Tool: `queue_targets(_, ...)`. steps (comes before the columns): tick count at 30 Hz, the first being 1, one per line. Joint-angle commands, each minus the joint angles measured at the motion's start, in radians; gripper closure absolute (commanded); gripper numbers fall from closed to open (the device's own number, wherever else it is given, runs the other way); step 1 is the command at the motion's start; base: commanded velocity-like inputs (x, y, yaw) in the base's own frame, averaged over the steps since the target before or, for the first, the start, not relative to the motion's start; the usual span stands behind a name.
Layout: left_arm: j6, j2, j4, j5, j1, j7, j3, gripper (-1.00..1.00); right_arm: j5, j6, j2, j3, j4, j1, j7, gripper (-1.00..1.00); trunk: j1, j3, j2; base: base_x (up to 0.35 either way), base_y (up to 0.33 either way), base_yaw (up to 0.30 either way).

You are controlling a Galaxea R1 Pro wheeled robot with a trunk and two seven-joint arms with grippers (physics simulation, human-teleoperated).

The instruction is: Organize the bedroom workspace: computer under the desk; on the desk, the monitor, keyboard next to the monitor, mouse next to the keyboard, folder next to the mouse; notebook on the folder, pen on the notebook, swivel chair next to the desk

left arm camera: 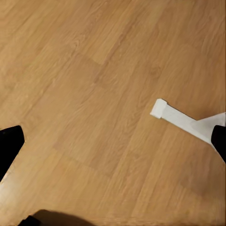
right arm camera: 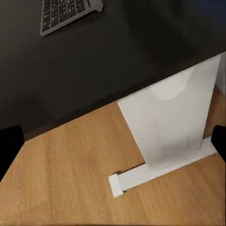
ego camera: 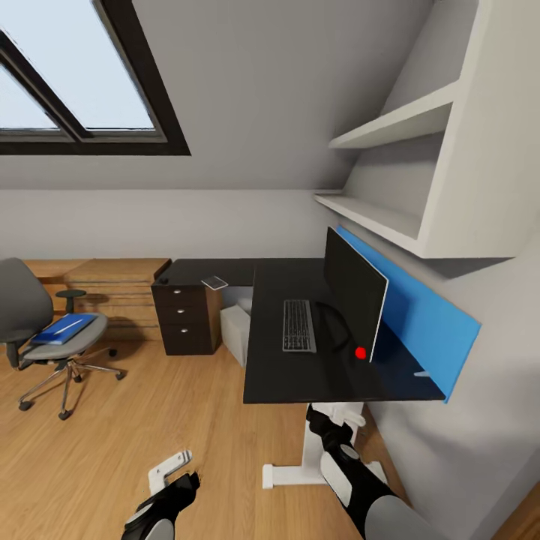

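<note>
The black desk [ego camera: 274,375] stands ahead with the monitor [ego camera: 356,292] upright on it and the keyboard [ego camera: 298,325] flat in front of the screen. The notebook [ego camera: 215,282] lies on the desk's far wing. A tiny dark lump [ego camera: 163,280] above the drawers may be the mouse. The grey computer [ego camera: 235,334] sits under the desk. At the left, the swivel chair [ego camera: 34,315] carries the blue folder [ego camera: 64,328]. I cannot make out the pen. My left gripper [left arm camera: 113,143] hangs open over bare floor. My right gripper [right arm camera: 113,143] is open near the desk's front edge, empty.
The desk's white leg [ego camera: 307,450] and foot [right arm camera: 141,176] stand just ahead of my right arm [ego camera: 352,480]. A wooden chest [ego camera: 112,289] lines the far wall. White shelves [ego camera: 390,217] overhang the desk. Wood floor [ego camera: 150,405] lies between me and the chair.
</note>
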Motion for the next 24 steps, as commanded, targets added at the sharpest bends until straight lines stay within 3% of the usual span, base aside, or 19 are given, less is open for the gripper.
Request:
queue_targets(1, 0.002, 0.001, 0.038, 0.001, -0.001, 0.007, -0.002, -1.0, 0.01, -0.008, 0.0, 0.009, 0.018, -0.001, -0.007, -1.0, -0.004, 0.002, 0.006, 0.0, 0.0, 0.0)
queue_targets(4, -0.001, 0.0, 0.111, -0.001, -0.001, 0.008, -0.002, -1.0, 0.048, -0.041, 0.001, 0.01, 0.084, 0.0, -0.006, -1.0, -0.015, 0.011, 0.027, 0.0, 0.0, 0.0)
queue_targets(7, -0.003, 0.0, 0.164, -0.001, -0.001, 0.009, -0.005, -1.0, 0.096, -0.121, 0.002, 0.014, 0.2, 0.001, -0.004, -1.0, -0.027, 0.02, 0.048, 0.0, 0.0, 0.0)
queue_targets(10, -0.009, -0.001, 0.232, -0.004, -0.001, 0.009, -0.031, -1.0, 0.151, -0.214, 0.001, 0.015, 0.308, 0.002, -0.001, -1.0, -0.038, 0.03, 0.069, 0.0, 0.0, 0.0)
queue_targets(12, -0.038, -0.001, 0.287, -0.006, -0.001, 0.007, -0.07, -1.0, 0.183, -0.264, -0.002, 0.013, 0.355, 0.004, -0.001, -1.0, -0.046, 0.036, 0.083, 0.0, 0.0, 0.0)
queue_targets(13, -0.077, -0.001, 0.319, -0.007, -0.001, 0.005, -0.101, -1.0, 0.195, -0.283, -0.007, 0.013, 0.372, 0.008, -0.001, -1.0, -0.05, 0.039, 0.09, 0.0, 0.0, 0.0)
queue_targets(17, -0.188, 0.0, 0.376, -0.005, -0.001, 0.001, -0.167, -1.0, 0.208, -0.306, -0.03, 0.013, 0.392, 0.024, 0.0, -1.0, -0.065, 0.052, 0.118, 0.0, 0.0, 0.0)
queue_targets(20, -0.32, 0.0, 0.458, -0.003, -0.001, 0.0, -0.241, -1.0, 0.222, -0.334, -0.041, 0.016, 0.4, 0.065, 0.001, -1.0, -0.073, 0.058, 0.132, 0.0, 0.0, 0.0)
queue_targets(24, -0.416, -0.001, 0.539, -0.006, -0.001, 0.0, -0.291, -1.0, 0.233, -0.367, -0.039, 0.019, 0.403, 0.098, 0.004, -1.0, -0.073, 0.058, 0.132, 0.0, 0.0, 0.0)
